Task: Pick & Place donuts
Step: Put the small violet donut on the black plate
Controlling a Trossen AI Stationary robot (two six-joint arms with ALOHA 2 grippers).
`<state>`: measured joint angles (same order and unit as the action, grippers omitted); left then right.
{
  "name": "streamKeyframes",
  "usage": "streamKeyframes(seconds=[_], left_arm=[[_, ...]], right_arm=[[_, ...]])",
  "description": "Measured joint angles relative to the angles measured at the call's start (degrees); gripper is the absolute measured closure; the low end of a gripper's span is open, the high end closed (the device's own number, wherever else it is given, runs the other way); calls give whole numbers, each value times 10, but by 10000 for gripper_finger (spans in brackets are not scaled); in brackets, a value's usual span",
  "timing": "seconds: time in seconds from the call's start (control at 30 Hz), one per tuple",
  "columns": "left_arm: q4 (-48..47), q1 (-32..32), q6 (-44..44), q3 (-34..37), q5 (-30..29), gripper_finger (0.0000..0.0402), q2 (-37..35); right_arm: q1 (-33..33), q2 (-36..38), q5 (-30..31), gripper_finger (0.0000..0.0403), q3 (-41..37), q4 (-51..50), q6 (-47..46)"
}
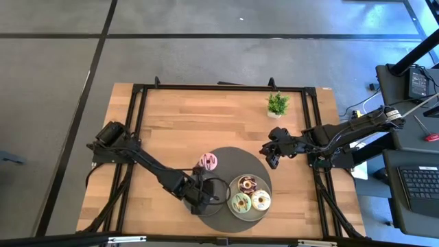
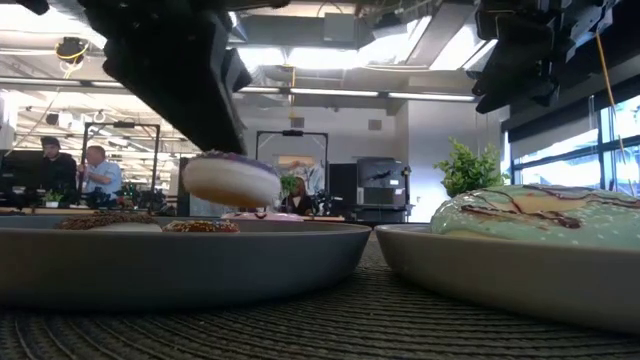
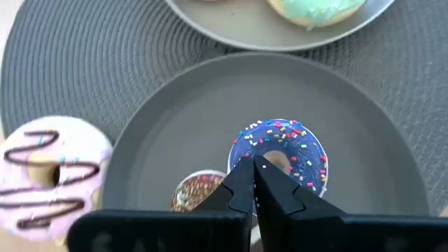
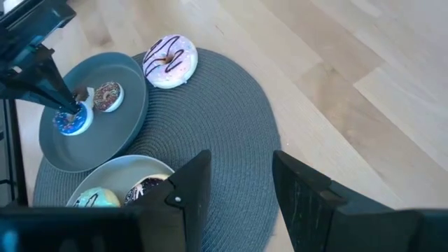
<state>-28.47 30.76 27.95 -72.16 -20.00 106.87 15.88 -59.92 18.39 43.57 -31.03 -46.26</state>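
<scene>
From the high view, the round dark-grey woven mat (image 1: 233, 180) lies on the pale wooden tabletop (image 1: 171, 130). The left hand (image 1: 201, 199) hovers over the darker grey round plate (image 1: 218, 194) at the mat's near-left part. On the lighter grey plate (image 1: 248, 209) just beside it sit three larger ring donuts: a chocolate-brown iced one (image 1: 247, 183), a green iced one (image 1: 241, 202) and a cream-white iced one (image 1: 260, 200). The pink iced donut with brown stripes (image 1: 208, 162) rests on the mat, outside both plates. The right hand (image 1: 273, 154) waits above the mat's far-right edge, near a small potted green plant (image 1: 277, 105).

In the low view, a small purple-topped donut (image 2: 232, 180) hangs above the dark plate's rim (image 2: 200, 255), clear of it, under a dark arm.

The left wrist view shows the left hand's fingers (image 3: 245, 183) drawn together on the rim of that purple mini donut with coloured sprinkles (image 3: 283, 152); a brown sprinkled mini donut (image 3: 197, 190) lies on the plate just beside them.

In the right wrist view, the right hand's fingers (image 4: 192, 185) stand apart, holding nothing.

My reading: three large donuts are placed, two minis are down and another is being delivered or lifted, I cannot tell which. The pink donut seems left to do.
</scene>
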Motion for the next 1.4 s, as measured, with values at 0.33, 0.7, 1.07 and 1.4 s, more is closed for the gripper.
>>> streamKeyframes(seconds=[0.33, 0.7, 1.07, 1.4], left_arm=[[38, 1, -22, 0, 16, 399, 27], [40, 4, -17, 0, 3, 396, 39], [39, 4, -11, 0, 31, 390, 42], [39, 4, -23, 0, 31, 383, 42]], right_arm=[[0, 0, 0, 249, 0, -1, 0], [0, 0, 0, 249, 0, -2, 0], [0, 0, 0, 249, 0, -1, 2], [0, 0, 0, 249, 0, -1, 2]])
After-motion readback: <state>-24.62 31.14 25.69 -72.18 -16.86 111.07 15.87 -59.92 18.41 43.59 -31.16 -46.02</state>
